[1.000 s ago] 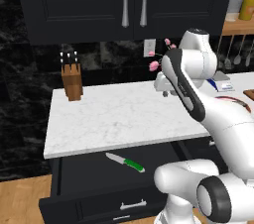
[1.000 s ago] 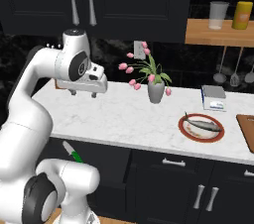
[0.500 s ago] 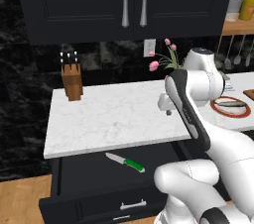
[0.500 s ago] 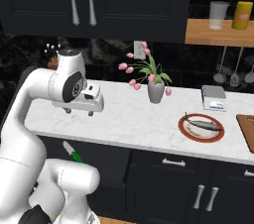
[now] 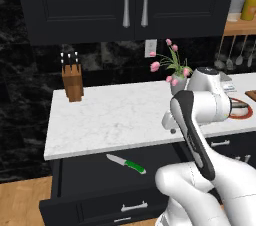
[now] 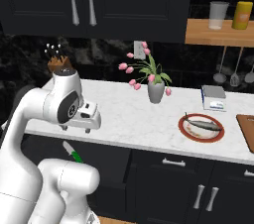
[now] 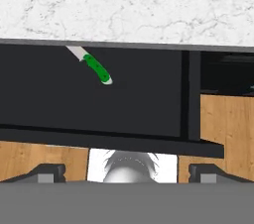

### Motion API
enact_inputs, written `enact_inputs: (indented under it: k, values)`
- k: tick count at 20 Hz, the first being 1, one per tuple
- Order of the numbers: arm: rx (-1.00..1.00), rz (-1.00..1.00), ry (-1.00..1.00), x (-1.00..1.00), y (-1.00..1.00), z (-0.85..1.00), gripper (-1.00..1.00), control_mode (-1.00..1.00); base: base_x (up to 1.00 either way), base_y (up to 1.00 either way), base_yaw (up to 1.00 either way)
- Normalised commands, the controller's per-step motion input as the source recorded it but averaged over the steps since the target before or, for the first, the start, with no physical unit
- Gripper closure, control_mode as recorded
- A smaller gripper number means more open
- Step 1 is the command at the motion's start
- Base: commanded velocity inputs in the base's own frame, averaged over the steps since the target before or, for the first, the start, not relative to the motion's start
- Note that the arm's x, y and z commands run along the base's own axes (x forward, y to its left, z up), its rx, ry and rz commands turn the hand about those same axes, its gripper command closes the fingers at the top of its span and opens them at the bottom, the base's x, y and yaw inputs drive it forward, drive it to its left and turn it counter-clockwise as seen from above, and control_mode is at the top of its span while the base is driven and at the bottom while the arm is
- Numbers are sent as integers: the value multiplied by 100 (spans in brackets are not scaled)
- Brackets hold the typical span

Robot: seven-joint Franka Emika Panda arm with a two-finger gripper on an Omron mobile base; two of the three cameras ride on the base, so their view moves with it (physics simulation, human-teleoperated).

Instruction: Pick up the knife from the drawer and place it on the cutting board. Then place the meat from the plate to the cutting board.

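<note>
Now poised over the near counter [image 5: 115,120] edge: hand [image 7: 126,172] spread wide, holding nothing. Below, knife [image 7: 92,65] flat in the open drawer [image 5: 90,210], blade partly under the counter lip. Probably light, stiff, thin; best pinched across the green handle.

Matt black drawer [image 5: 100,180] with brushed-metal bar handle [image 5: 133,206]; green glossy-plastic-handled knife [image 5: 126,163] with steel blade. White veined marble counter [image 5: 115,115] polished smooth; wooden knife block [image 5: 72,82] at 10 o'clock.
</note>
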Motion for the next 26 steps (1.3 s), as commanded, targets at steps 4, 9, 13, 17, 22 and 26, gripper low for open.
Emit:
enact_inputs:
  k: [4, 9, 13, 17, 22, 26]
  values:
    - [0, 0, 0, -22, 1, -37, -100, 100, -6, 0, 0]
    - [0, 0, 0, 0, 0, 0, -100, 100, -1, 0, 0]
    - [0, 0, 0, 0, 0, 0, -100, 100, -39, 10, 0]
    - [0, 0, 0, 0, 0, 0, -100, 100, -53, 2, 1]
    - [0, 0, 0, 0, 0, 0, -100, 100, -70, 17, 3]
    - [0, 0, 0, 0, 0, 0, -100, 100, -61, 38, 5]
